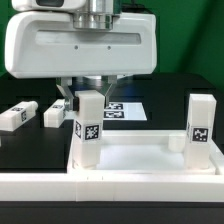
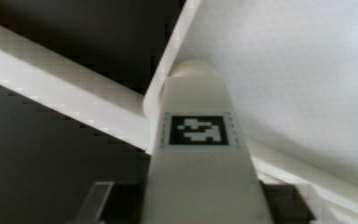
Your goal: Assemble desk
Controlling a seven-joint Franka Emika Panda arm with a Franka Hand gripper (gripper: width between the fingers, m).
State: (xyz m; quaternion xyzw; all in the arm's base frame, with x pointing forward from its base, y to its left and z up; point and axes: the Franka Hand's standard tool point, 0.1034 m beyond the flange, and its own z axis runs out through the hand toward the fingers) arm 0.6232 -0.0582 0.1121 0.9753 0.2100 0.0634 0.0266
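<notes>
The white desk top lies in front with two white tagged legs standing upright in its corner sockets: one on the exterior view's left, one on the right. My gripper hangs straight above the left leg with a finger on each side of its top, shut on it. In the wrist view this leg runs up the middle with its tag showing. My gripper has its dark fingers against the leg's sides. The desk top's white surface lies beyond.
Two loose white legs lie on the black table at the exterior view's left. The marker board lies behind the desk top. The long white rail wall runs along the front edge.
</notes>
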